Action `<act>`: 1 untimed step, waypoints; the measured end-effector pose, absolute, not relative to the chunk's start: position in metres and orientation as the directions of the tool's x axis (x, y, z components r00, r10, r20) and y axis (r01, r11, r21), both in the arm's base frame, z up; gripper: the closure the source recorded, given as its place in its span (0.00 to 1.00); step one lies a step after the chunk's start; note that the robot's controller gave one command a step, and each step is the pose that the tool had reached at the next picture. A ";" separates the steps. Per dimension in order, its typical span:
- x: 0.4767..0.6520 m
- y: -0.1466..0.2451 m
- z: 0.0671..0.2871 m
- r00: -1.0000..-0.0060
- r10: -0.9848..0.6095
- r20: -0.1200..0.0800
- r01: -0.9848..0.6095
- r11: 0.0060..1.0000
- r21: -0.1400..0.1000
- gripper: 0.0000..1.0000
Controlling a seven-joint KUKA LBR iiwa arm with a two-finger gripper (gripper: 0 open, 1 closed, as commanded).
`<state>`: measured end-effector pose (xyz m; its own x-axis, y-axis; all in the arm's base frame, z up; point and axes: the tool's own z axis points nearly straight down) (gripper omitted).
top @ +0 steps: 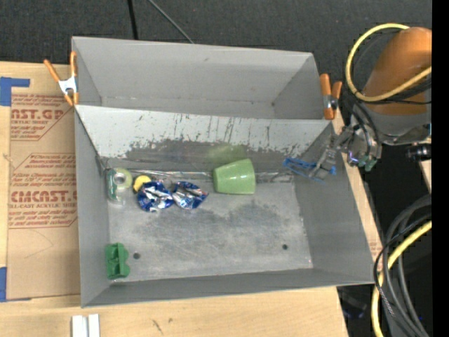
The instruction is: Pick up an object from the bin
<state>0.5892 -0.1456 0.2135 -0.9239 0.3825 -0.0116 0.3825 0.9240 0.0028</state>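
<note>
My gripper (330, 159) hangs over the bin's right wall, high on the slope near the back right corner. A small blue clip-like thing (300, 166) lies right at its tip, against that wall; I cannot tell whether the two touch. To the left of it, a pale green cup (235, 177) lies on its side by the back wall.
Crumpled blue-and-white wrappers (168, 196) lie left of the cup. A clear packet with a yellow bit (125, 182) sits at the far left. A green block (116, 260) rests in the front left corner. The arm with its orange cover and yellow cables stands outside the bin's right rim.
</note>
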 end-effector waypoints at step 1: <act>0.576 -0.096 0.075 -0.957 0.291 0.007 0.291 0.957 0.000 1.00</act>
